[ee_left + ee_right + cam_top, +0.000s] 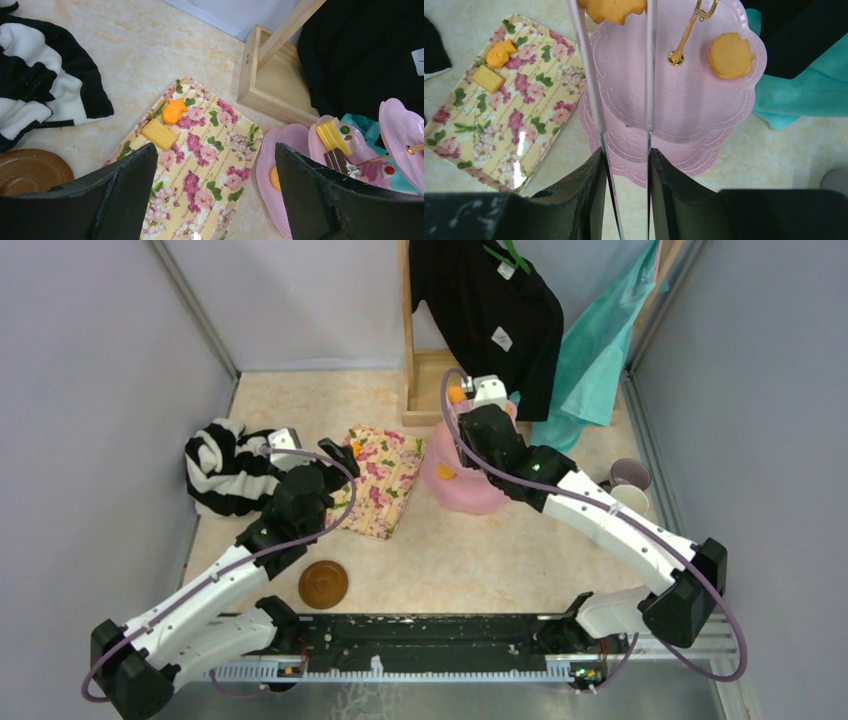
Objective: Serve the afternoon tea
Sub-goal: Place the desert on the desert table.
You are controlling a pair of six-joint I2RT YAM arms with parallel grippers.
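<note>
The pink three-tier cake stand (465, 490) stands mid-table, beside the floral tray (385, 480). My right gripper (625, 152) is shut on a pair of tongs (591, 95), and the tongs pinch an orange pastry (614, 10) over the stand's top tier (694, 110). A round orange cookie (730, 55) lies on that tier. My left gripper (215, 150) hangs open and empty above the tray, where an orange fish pastry (173, 111) and a yellow biscuit (159, 134) rest. Lower tiers carry a striped yellow cake (332, 136) and a brown cake (337, 160).
One brown saucer (323, 584) sits near the front edge by the left arm. A lilac mug (630, 475) and a cream mug (628, 498) stand at the right wall. The striped garment (225, 468) lies at the left; a wooden rack (425, 390) with hanging clothes stands behind.
</note>
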